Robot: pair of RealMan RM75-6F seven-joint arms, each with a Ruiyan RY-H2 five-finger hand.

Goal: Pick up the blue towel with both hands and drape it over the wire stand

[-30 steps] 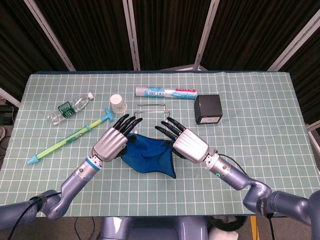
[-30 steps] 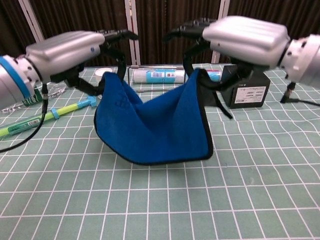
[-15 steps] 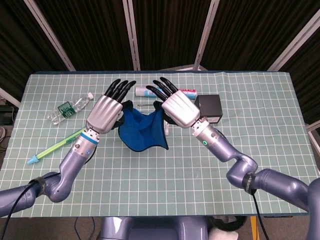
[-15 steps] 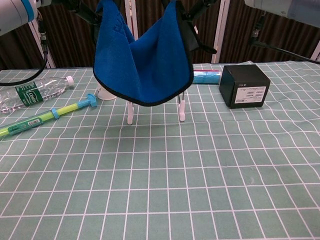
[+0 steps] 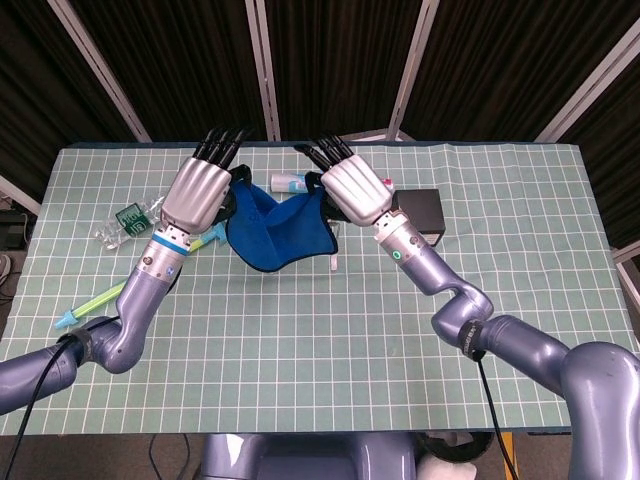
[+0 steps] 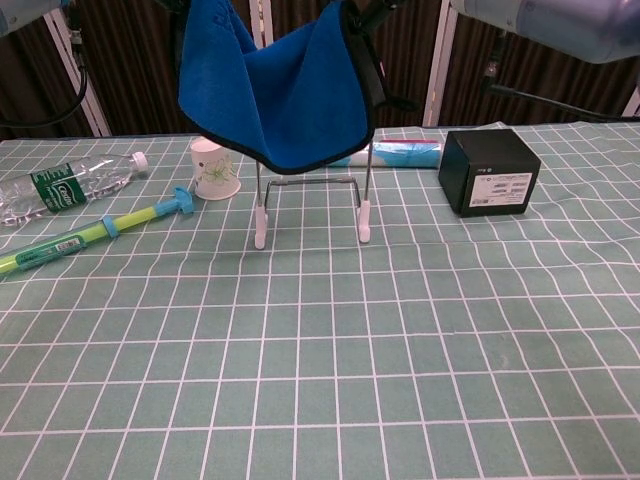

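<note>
- The table [image 5: 520,330] carries a green cloth with a white grid and holds everything else.
- The blue towel [image 5: 275,232] hangs in the air between the two hands, sagging in the middle, above the wire stand and the far middle of the table; in the chest view its lower edge hangs in front of the top of the stand, and whether they touch cannot be told.
- The left hand [image 5: 197,192] grips the towel's corner at 9 o'clock, fingers stretched toward 12 with the cloth caught beneath them.
- The right hand [image 5: 352,190] holds the towel's corner at 3 o'clock, fingers likewise pointing away with the cloth pinched underneath.
- The black box [image 6: 490,172] sits at 3 o'clock from the stand.
- The green stick [image 6: 95,233] with blue ends lies at 8 o'clock from the stand.
- The water bottle [image 6: 65,184] lies on its side, at 9 o'clock of the stand.
- The wire stand [image 6: 312,212] is upright on white feet.
- The tube [image 6: 395,153] lies behind the stand.
- The paper cup [image 6: 214,168] stands rim-down, at 10 o'clock from the stand.
</note>
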